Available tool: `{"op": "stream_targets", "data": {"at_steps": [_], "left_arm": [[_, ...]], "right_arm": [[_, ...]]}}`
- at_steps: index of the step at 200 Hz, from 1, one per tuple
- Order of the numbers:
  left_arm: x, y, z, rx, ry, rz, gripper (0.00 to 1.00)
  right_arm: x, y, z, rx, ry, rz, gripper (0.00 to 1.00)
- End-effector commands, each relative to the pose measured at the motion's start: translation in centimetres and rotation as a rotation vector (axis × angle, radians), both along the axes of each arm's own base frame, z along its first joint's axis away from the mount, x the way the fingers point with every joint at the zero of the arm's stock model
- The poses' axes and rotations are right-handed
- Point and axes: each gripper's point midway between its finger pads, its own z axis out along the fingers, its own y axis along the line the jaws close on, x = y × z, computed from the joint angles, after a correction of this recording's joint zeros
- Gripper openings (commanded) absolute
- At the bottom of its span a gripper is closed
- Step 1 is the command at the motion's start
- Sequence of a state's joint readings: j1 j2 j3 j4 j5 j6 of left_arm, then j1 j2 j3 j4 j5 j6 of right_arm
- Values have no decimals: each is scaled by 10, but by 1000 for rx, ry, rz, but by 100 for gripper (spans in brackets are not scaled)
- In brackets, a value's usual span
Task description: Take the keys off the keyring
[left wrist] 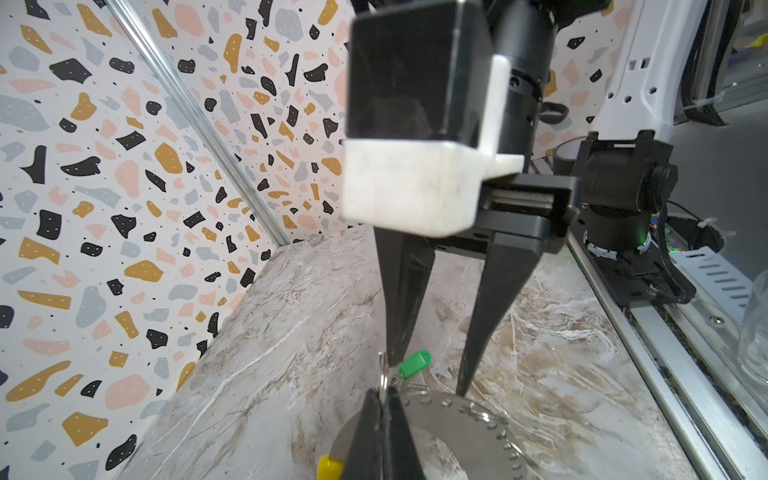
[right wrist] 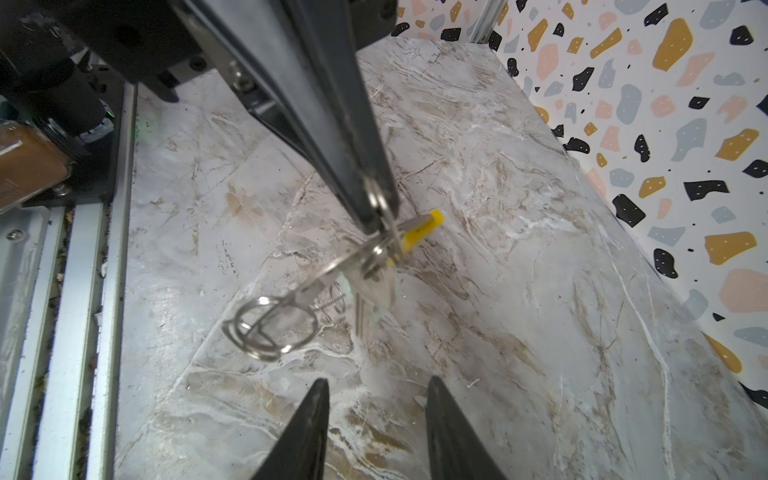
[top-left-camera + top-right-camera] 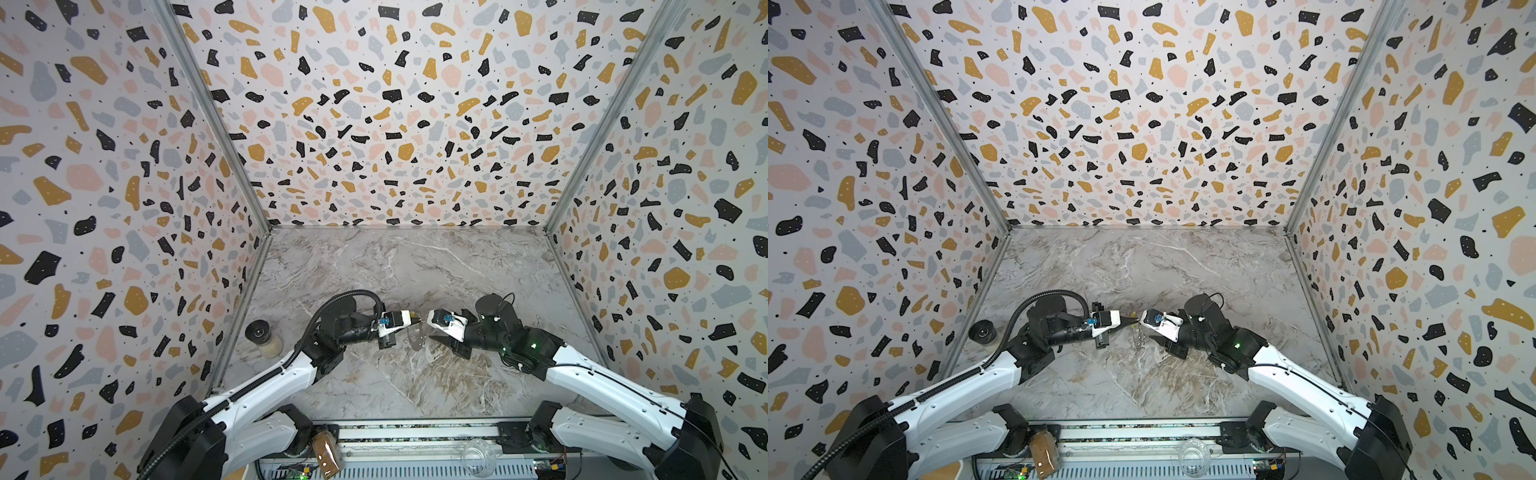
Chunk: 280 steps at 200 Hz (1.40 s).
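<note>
Your left gripper (image 2: 380, 220) is clamped tight on the keyring (image 1: 446, 402), right beside its yellow sleeve (image 2: 419, 232), and holds it up over the middle of the tabletop (image 2: 540, 249). The pale-tagged key (image 2: 374, 291) hangs just under the pinch, and small split rings (image 2: 270, 328) hang on the hoop. Your right gripper (image 2: 378, 380) faces it with fingers apart and nothing between them, near the rings. The green-tagged key (image 1: 414, 363) shows by the right fingertips; you cannot tell whether it hangs or lies.

Two grippers, left gripper (image 1: 382, 399) and right gripper (image 1: 428, 376). One keyring (image 1: 505, 434), two keys: green-tagged key (image 1: 414, 363), pale-tagged key (image 2: 374, 286). Two spice jars (table jar (image 3: 264, 336), rail jar (image 3: 326, 453)) and one clear glass (image 3: 478, 457)
</note>
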State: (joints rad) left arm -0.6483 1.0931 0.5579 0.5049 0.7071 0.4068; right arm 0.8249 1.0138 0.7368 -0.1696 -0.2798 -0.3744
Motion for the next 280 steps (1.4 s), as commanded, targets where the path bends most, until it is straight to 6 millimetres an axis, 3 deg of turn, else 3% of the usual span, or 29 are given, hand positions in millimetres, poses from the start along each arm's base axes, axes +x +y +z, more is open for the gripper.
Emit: {"op": "stream_targets", "data": {"at_steps": [1, 29, 79, 98, 125, 170, 229, 280], "left_arm": [[-3, -4, 40, -161, -10, -37, 0], [-7, -4, 49, -250, 30, -62, 0], [-11, -9, 48, -229, 49, -110, 0], [-12, -10, 47, -225, 53, -122, 0], [-13, -12, 47, -220, 55, -143, 0], [-13, -13, 47, -210, 49, -151, 0], [-15, -13, 48, -214, 47, -156, 0], [-16, -11, 48, -214, 37, -151, 0]], "right_arm": [[-5, 10, 20, 111, 4, 22, 41], [-2, 10, 23, 157, -1, -4, 43], [4, -8, 29, 124, -75, -72, 47], [6, -11, 41, 150, -111, -90, 47], [4, -3, 51, 205, -110, -61, 45], [2, 12, 48, 218, -57, -5, 42], [2, 21, 53, 281, -48, 15, 33], [-1, 24, 48, 269, -11, 35, 17]]}}
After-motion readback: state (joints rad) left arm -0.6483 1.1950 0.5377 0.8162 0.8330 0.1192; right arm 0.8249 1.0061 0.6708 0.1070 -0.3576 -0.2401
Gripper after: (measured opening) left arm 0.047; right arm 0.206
